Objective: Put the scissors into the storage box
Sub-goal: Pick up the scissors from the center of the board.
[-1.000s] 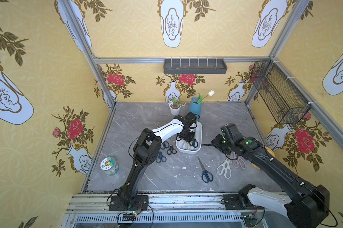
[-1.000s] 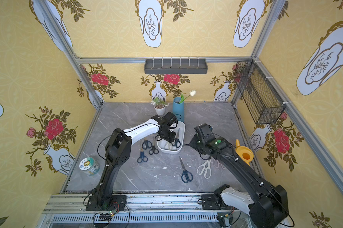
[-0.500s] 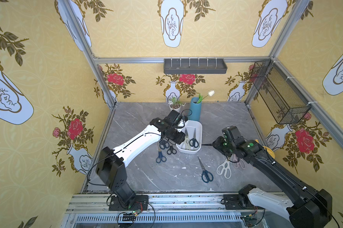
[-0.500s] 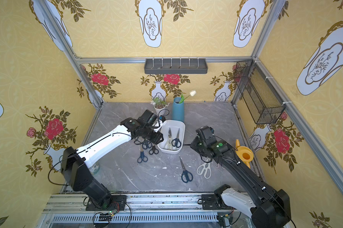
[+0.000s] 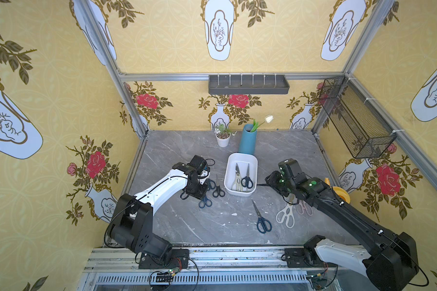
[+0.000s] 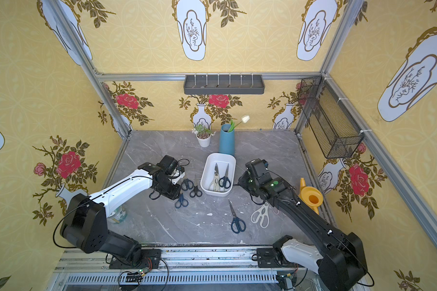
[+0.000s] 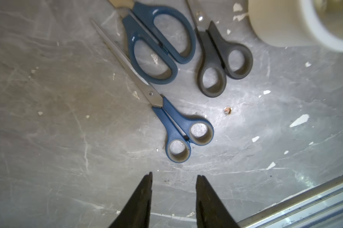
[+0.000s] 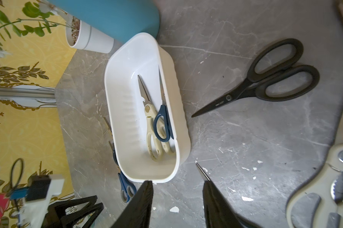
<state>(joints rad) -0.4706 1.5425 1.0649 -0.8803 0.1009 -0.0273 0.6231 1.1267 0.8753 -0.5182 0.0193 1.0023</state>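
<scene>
Scissors (image 5: 261, 219) are scattered over the tabletop (image 5: 212, 234), and two pairs already lie in the storage box (image 5: 240, 193): cream-handled shears (image 5: 236, 180) and a dark blue pair (image 5: 247, 177), side by side, blades towards the back wall. The box is set near the middle of the tabletop, just in front of a blue vase (image 5: 247, 138).

A second ago the left arm was stretched over the box. It has since been drawn back to its own side, and the left pincer (image 7: 174, 175) is now held above three pairs lying just beside the box: a small blue pair (image 7: 178, 128), a large blue pair (image 7: 158, 47) and a black-handled pair (image 7: 220, 59). Its jaws are spread and nothing is held between them. One delivery is therefore judged finished and the next pickup is being lined up. The small blue pair lies nearest the fingertips and seems the likely choice.

The right pincer (image 8: 177, 182), also spread and empty, is kept fairly high at the box's other side and has hardly shifted. An all-black pair (image 8: 265, 84) lies near it, while white shears (image 5: 285, 214) and a pinkish pair (image 5: 304, 207) are partly covered by that arm. Seven pairs are counted outside the box, so most of the task is judged to remain.
</scene>
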